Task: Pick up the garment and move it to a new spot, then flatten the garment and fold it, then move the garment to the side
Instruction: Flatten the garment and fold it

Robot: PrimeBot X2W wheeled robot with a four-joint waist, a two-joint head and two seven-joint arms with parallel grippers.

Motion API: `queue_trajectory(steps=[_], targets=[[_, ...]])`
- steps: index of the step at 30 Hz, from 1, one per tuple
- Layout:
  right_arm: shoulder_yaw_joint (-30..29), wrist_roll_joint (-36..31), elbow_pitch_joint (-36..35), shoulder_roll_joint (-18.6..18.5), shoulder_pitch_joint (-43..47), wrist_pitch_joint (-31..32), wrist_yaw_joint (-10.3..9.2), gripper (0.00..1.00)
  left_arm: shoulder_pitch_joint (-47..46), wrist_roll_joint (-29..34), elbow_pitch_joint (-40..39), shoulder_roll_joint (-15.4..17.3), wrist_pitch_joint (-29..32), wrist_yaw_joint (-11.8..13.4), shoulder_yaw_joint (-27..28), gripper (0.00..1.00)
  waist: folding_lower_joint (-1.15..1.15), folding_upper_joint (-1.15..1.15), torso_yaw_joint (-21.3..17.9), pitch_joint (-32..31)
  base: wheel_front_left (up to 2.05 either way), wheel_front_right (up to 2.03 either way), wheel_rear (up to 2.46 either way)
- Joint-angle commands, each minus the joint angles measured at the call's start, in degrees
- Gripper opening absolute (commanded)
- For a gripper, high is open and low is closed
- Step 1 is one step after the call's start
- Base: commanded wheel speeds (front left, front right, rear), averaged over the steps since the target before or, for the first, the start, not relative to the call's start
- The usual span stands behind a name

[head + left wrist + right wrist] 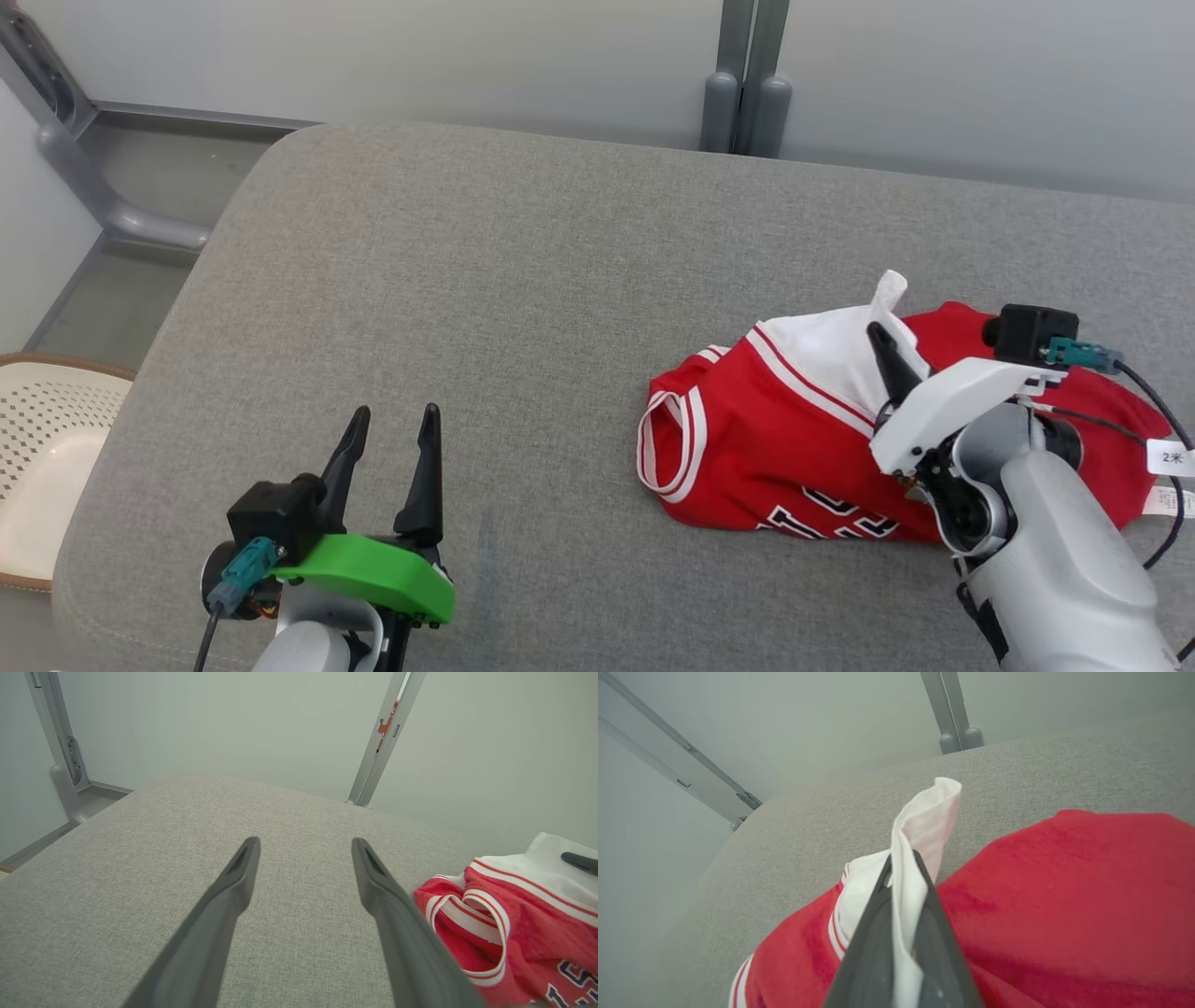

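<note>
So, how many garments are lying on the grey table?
1: a red jersey with white trim, on the right part of the table, its white fabric pinched in the shut jaws of the right gripper. Anything beneath it would be hidden.

Garment (747,448): red body, white trim with a red stripe on the armhole and neck edges, white panel at the top, dark navy lettering outlined in white along the lower edge. Desk (467,280): plain light-grey woven fabric; basket (37,411) is cream with a diamond-hole pattern and a brown rim; wall (373,56) is pale grey and the posts (747,103) mid grey. Left tool (395,413): black fingers, bright green cover, teal connector (245,567); right tool (879,334): black fingers, white cover, pale grey forearm (1055,560), teal plug (1074,353).
</note>
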Motion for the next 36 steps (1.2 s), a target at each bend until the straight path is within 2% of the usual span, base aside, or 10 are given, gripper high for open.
queue_trajectory(steps=[1, 7, 12, 18, 23, 34, 35, 36], targets=[[1.68, 1.27, -1.69, 0.3, 1.27, -0.64, 0.03, 0.0, -0.2, 0.02, -0.07, 0.38, 0.11, 0.08, -0.08, 1.0, 0.0, 0.0, 0.15, -0.39, 0.0, 0.0, 0.0], [10.26, 4.89, -9.11, 1.34, 4.17, -1.85, 0.03, 0.0, 0.25, 0.2, -0.77, 1.03, 0.33, 0.65, -0.11, 1.0, 0.0, 0.0, 1.63, -1.35, 0.0, 0.0, 0.0], [17.68, 6.31, -12.44, 2.16, 5.62, -2.07, 0.03, 0.0, 0.73, 0.04, -1.29, 1.32, 0.59, 0.84, -0.32, 1.0, 0.0, 0.0, 3.32, -1.71, 0.0, 0.0, 0.0], [24.15, 5.46, -9.02, 2.98, 4.55, -2.36, 0.03, 0.0, 0.71, -0.28, -1.51, 0.98, 0.66, 1.01, -0.65, 1.0, 0.0, 0.0, 6.01, -1.17, 0.0, 0.0, 0.0], [30.09, 7.93, -5.66, 3.51, 3.68, -2.89, 0.03, 0.0, 0.71, -0.6, -1.33, 0.74, 0.19, 0.95, -0.59, 1.0, 0.0, 0.0, 7.47, -0.38, 0.0, 0.0, 0.0], [44.93, 14.41, 3.84, 4.18, -1.94, -7.59, 0.03, 0.0, -0.85, -0.61, -0.56, 0.32, -0.29, 0.77, -0.76, 1.0, 0.0, 0.0, 7.81, 0.33, 0.0, 0.0, 0.0], [45.98, 15.28, 4.18, 4.2, -2.25, -7.93, 0.03, 0.09, -0.85, -0.63, -0.5, 0.32, -0.33, 0.82, -0.78, 1.0, 0.0, 0.0, 7.64, 0.26, 0.0, 0.0, 0.0], [47.26, 16.12, 4.55, 4.23, -2.73, -8.37, 0.03, 1.0, -0.8, -0.69, -0.37, 0.38, -0.37, 0.87, -0.73, 1.0, 0.0, 0.0, 7.35, 0.13, 0.0, 0.0, 0.0]])
